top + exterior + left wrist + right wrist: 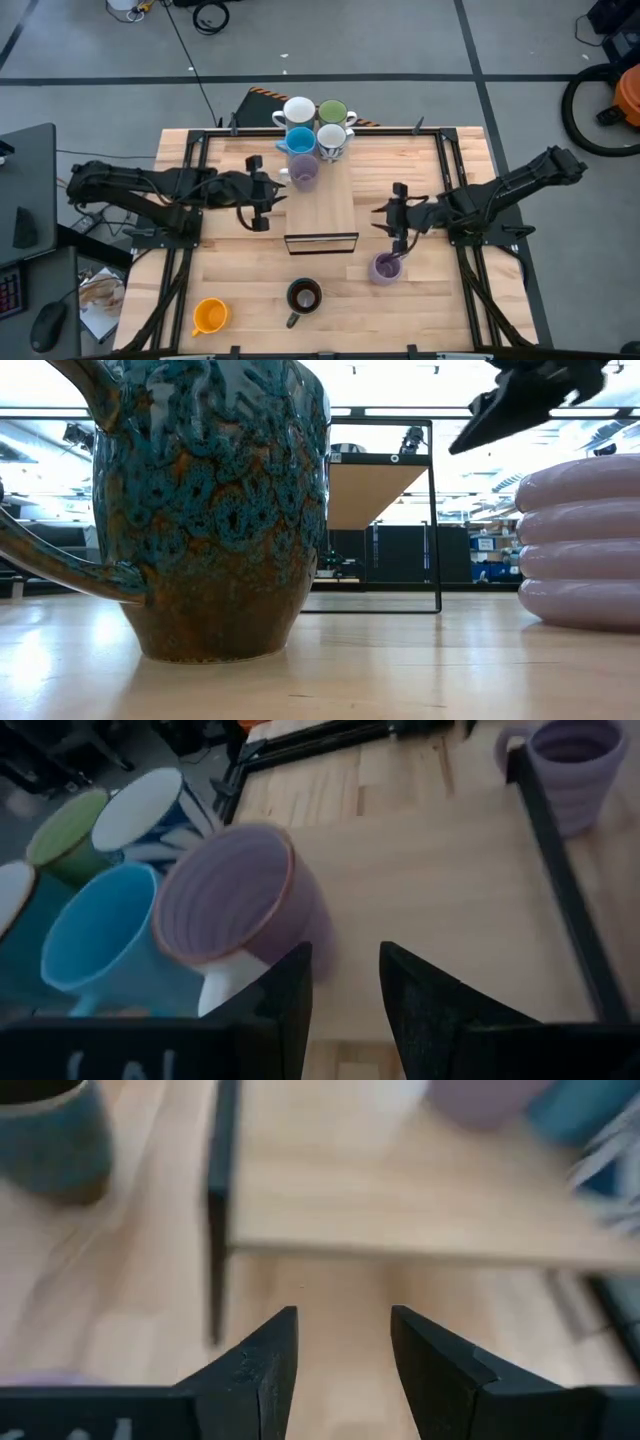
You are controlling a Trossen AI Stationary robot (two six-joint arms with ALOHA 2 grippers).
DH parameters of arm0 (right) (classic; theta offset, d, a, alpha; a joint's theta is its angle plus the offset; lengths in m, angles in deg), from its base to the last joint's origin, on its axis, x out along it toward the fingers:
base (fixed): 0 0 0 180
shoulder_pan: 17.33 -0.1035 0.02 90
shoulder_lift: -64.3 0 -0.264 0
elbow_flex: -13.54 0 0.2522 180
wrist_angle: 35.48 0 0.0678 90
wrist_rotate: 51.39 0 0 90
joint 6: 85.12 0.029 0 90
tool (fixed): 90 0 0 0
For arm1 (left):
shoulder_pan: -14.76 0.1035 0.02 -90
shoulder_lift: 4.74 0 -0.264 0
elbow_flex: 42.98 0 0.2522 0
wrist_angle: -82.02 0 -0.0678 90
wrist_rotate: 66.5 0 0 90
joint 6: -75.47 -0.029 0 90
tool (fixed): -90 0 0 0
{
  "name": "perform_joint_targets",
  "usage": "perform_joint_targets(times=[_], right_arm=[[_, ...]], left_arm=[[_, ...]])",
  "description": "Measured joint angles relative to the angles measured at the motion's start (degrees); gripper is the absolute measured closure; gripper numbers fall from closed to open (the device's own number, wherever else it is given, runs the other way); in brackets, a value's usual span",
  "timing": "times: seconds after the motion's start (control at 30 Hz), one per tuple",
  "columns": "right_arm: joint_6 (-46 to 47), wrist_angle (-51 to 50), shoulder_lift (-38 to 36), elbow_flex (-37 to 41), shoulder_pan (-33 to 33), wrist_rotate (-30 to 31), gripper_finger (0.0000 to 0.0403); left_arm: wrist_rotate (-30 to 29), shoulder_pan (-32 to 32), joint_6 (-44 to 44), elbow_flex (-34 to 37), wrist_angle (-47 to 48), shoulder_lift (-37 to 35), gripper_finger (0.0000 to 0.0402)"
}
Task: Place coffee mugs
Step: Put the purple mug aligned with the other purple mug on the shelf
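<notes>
Five coffee mugs stand grouped at the far end of the raised wooden board: white, green, light blue, patterned and lilac. On the table stand a second lilac mug, a dark brown-black mug and an orange mug. My left gripper is open and empty at the board's left edge, just short of the lilac mug. My right gripper is open and empty to the right of the board, above and just beyond the second lilac mug.
The board lies on a black wire frame above the table. Black rails run along the table's left and right sides. The near half of the board is bare. In the low view the dark mug fills the foreground.
</notes>
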Motion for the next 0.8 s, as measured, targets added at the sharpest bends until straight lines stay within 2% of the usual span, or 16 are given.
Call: perform_joint_targets(times=[0.2,0.33,0.53,0.8], right_arm=[[9.4,-14.8,5.3,-9.9,-4.2,-5.0,0.0236],[13.1,-20.0,9.5,-15.2,-7.8,-7.2,0.0236],[16.7,-23.5,16.3,-20.1,-13.5,-10.4,0.0236],[25.9,-32.3,24.3,-26.4,-17.3,-12.6,0.0236]], left_arm=[[-0.5,0.5,-5.6,10.6,-10.8,-5.0,0.0276],[-0.6,2.3,-7.5,15.1,-16.1,-9.4,0.0276],[-0.5,5.3,-7.9,16.4,-17.1,-14.1,0.0276],[-0.5,9.2,-9.4,16.4,-19.2,-18.3,0.0276]])
